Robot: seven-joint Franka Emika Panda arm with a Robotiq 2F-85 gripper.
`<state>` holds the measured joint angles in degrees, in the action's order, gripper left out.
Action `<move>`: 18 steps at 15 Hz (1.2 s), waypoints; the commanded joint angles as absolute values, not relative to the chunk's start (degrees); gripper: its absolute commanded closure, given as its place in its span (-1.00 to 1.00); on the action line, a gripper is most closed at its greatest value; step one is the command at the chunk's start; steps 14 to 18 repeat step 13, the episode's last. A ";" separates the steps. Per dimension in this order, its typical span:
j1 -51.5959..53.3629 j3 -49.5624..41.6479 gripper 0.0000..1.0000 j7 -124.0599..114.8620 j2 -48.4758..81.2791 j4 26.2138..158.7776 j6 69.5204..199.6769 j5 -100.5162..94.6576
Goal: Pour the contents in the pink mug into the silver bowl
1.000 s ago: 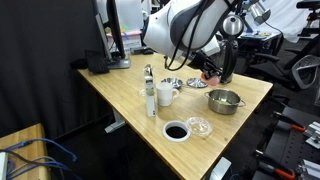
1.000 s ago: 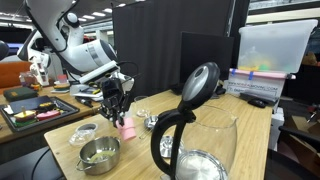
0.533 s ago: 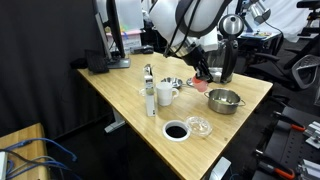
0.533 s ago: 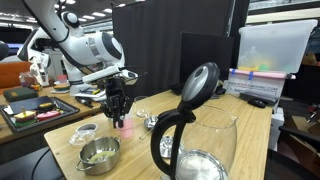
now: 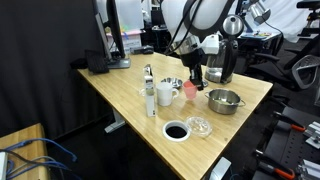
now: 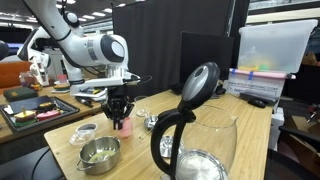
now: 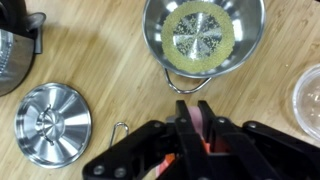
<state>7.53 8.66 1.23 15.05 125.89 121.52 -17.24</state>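
The pink mug hangs upright just above the wooden table, between the white mug and the silver bowl. My gripper points down at a slant and is shut on the mug's wall. In the wrist view a strip of the pink mug shows between the black fingers. Ahead of it, the silver bowl holds a layer of yellowish grains. In an exterior view the gripper holds the pink mug behind the silver bowl.
A white mug, a tall bottle and a smaller steel bowl stand near the pink mug. A clear glass dish and a black round hole lie near the front edge. A kettle fills the foreground.
The wrist has swung from a tilt to a smaller tilt. The pink mug has moved away from the silver bowl and lower, toward the white mug.
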 commanded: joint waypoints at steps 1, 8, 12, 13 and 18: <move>7.36 8.62 0.16 5.28 14.08 128.35 124.26 -14.72; 8.06 8.25 -0.27 6.53 14.80 127.53 122.66 -14.93; 8.06 8.24 -0.50 6.50 15.14 127.49 122.66 -14.93; 8.06 8.24 -0.50 6.50 15.14 127.48 122.66 -14.93; 8.06 8.24 -0.50 6.50 15.14 127.48 122.66 -14.93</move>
